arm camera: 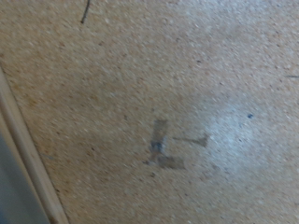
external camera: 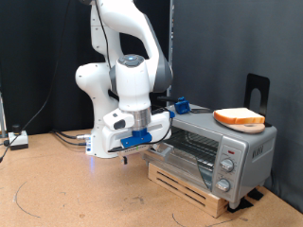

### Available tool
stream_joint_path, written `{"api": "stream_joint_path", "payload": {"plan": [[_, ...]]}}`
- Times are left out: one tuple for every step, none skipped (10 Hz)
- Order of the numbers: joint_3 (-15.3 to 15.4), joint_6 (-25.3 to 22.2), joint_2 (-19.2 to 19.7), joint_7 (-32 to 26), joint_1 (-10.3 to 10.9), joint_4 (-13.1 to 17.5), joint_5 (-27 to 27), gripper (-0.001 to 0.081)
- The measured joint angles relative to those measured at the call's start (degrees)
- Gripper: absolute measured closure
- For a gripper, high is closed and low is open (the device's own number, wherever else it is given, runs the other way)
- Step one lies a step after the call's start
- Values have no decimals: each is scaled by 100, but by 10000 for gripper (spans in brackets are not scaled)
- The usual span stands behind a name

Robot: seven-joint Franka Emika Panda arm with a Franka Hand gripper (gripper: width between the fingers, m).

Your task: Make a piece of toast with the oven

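The silver oven (external camera: pixel 232 149) stands on a slatted wooden base (external camera: pixel 194 185) at the exterior view's right, knobs down its right front panel. Its wire rack shows behind the glass front. The piece of toast (external camera: pixel 239 117) lies flat on a round wooden plate (external camera: pixel 254 129) on the oven's roof. My gripper (external camera: pixel 124 151) hangs low over the table just left of the oven's front, touching nothing that I can see. The wrist view shows mostly bare tabletop, with no fingers and neither toast nor oven in it.
A black upright bracket (external camera: pixel 258 89) stands behind the oven. Cables (external camera: pixel 66 138) and a small white box (external camera: pixel 17 140) lie at the table's far left. Grey tape marks (arm camera: pixel 161 149) sit on the tabletop under the hand, and a pale straight edge (arm camera: pixel 23 154) crosses the wrist view's corner.
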Motion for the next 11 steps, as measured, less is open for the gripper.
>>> {"api": "stream_joint_path", "payload": {"plan": [[24,3,11,-105,15,53,178,-4],[50,1,8,-234,26,107,359,-4],[64,-22,-2,-347,36,158,509,-4],[67,-88,-24,-396,49,210,581,-4],[71,-140,-30,-396,50,243,584,-4],[71,-228,-19,-309,46,260,509,-4],[65,-267,17,-85,34,271,271,-4],[57,-276,76,151,5,270,0,-4],[45,-269,173,289,-14,270,-158,-4],[29,-213,244,302,-35,279,-178,-4],[17,-208,264,284,-39,289,-162,-4]]}}
